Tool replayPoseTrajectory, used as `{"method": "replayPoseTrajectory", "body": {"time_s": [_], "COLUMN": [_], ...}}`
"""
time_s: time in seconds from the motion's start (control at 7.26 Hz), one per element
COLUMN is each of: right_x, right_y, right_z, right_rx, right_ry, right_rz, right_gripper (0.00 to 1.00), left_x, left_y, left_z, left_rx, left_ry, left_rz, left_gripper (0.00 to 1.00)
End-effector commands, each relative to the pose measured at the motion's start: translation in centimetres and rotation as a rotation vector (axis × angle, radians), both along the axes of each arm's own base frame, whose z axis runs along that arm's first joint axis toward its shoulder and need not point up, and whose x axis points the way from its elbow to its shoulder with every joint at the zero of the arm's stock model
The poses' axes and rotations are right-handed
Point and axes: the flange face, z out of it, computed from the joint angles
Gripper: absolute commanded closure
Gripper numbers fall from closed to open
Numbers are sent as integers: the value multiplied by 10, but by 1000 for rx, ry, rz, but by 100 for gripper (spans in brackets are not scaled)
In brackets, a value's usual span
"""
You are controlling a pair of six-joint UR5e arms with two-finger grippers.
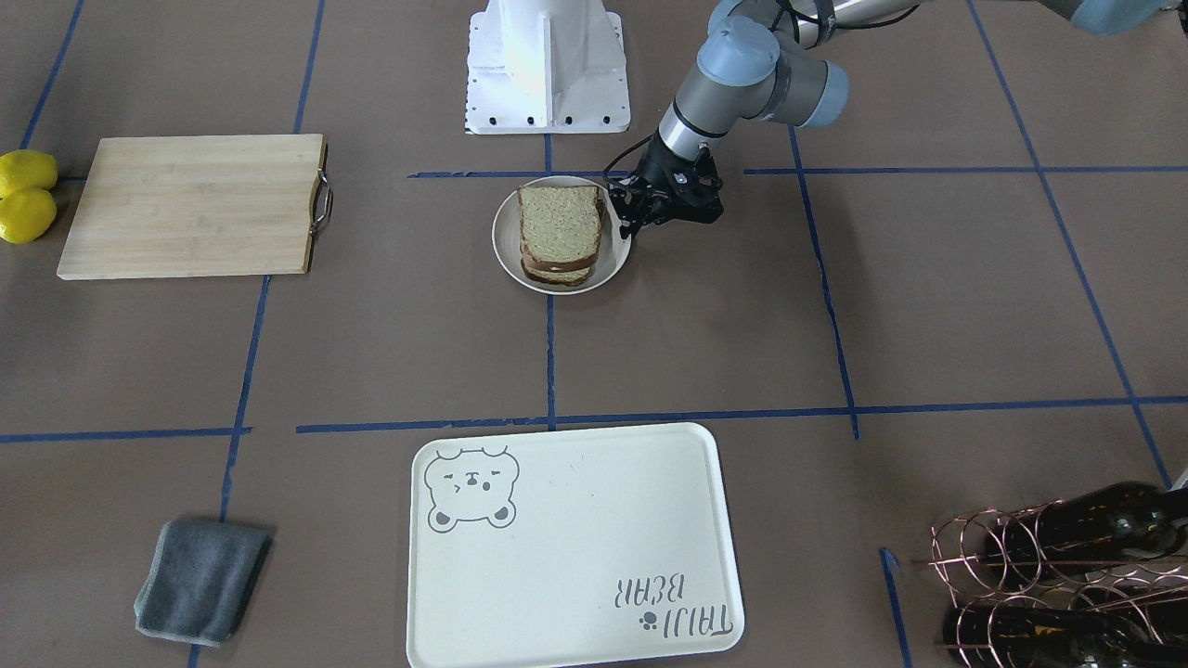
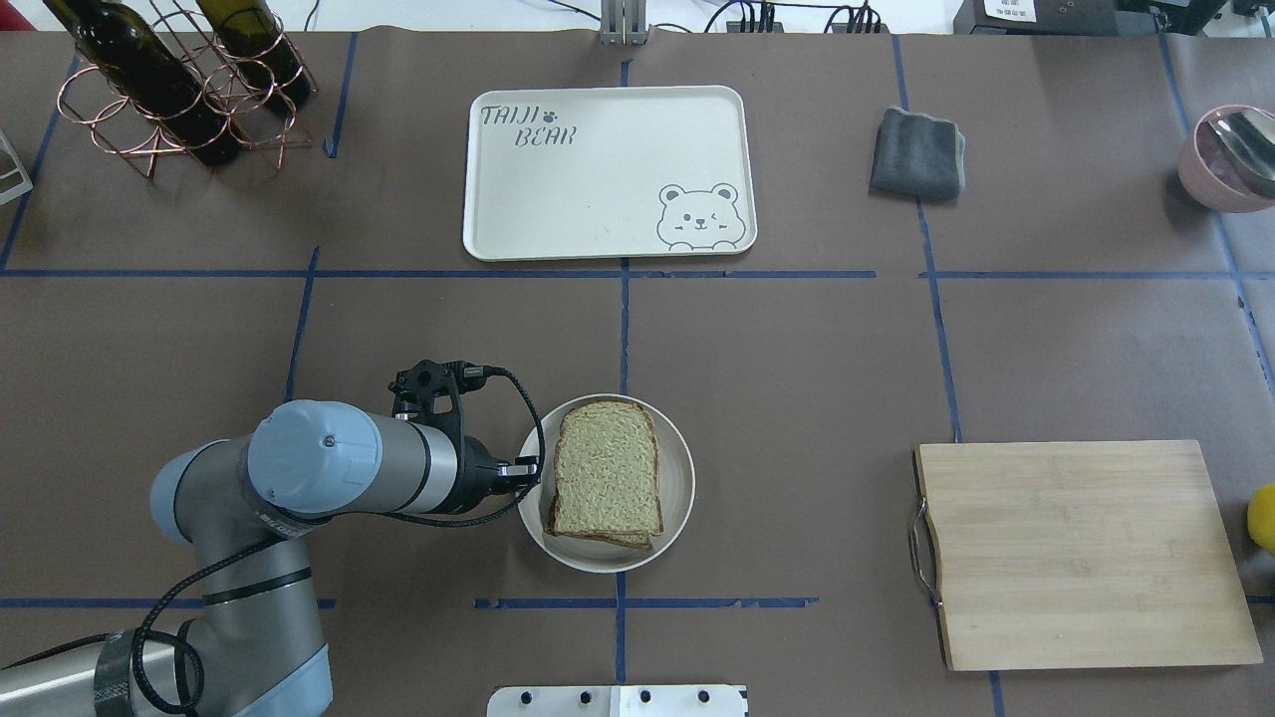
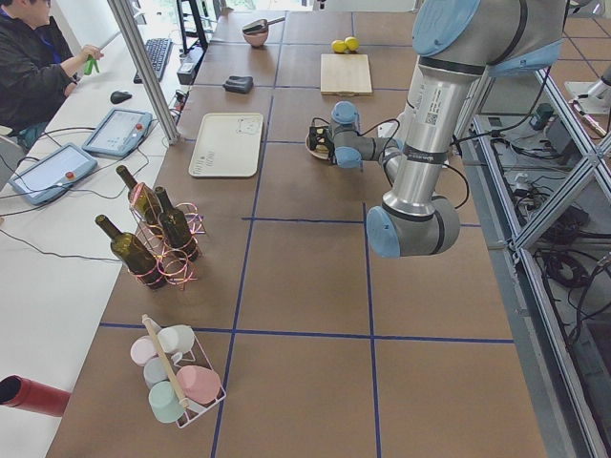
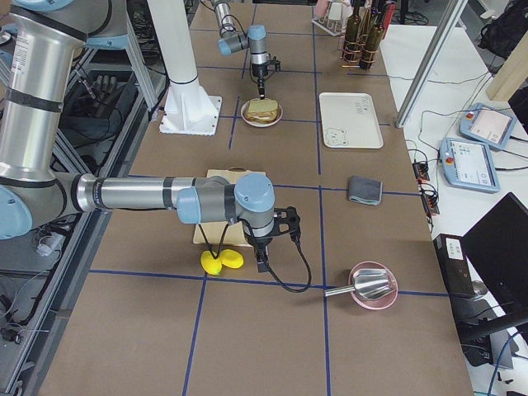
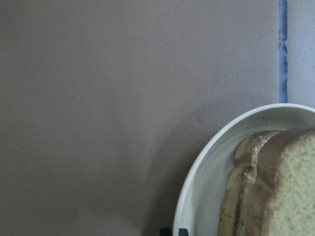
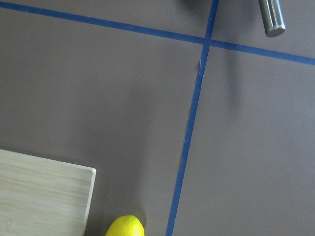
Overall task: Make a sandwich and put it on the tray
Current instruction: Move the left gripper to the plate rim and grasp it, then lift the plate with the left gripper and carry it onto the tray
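Observation:
The sandwich (image 1: 560,232) is two stacked slices of tan speckled bread on a small round white plate (image 1: 506,255) at the table's middle; the egg is hidden between the slices. It also shows in the overhead view (image 2: 606,480) and the left wrist view (image 5: 275,187). My left gripper (image 1: 624,215) is low beside the plate's rim, apart from the bread, its fingertips closed on the rim. The cream tray (image 1: 575,520) with the bear face lies bare at the far side of the table (image 2: 598,179). My right gripper (image 4: 262,264) hangs near two lemons; I cannot tell whether it is open or shut.
A wooden cutting board (image 2: 1076,553) with a metal handle lies on my right, with lemons (image 1: 26,195) beside it. A grey cloth (image 2: 918,152) is right of the tray. A wire rack of wine bottles (image 2: 169,90) stands far left. A pink bowl (image 2: 1230,154) sits far right.

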Motion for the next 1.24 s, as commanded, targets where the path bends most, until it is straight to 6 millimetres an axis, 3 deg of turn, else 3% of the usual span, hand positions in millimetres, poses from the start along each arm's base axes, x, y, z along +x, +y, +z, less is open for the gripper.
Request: {"method": "replayPoseTrajectory", "body": {"time_s": [0.0,0.69,0.83,1.1], "right_x": [0,0,0,0], "right_y": [-1,-2,-2,-3], "right_z": [-1,-1,-1,-2], "right_rx": [2,3,3,3], "right_ry": [0,1,3,3], "right_rz": [1,1,1,1], "right_gripper": [0,0,0,0], "left_x": [-14,-114,-123,-114], "left_y": [-2,-126,-156,-218], "left_z": [-19,-38,-40,-47], "left_rx": [15,84,87,108], "left_ry": [39,68,62,27], "left_rz": [-9,-59,-75,-70], "left_gripper": [100,100,100,100]}}
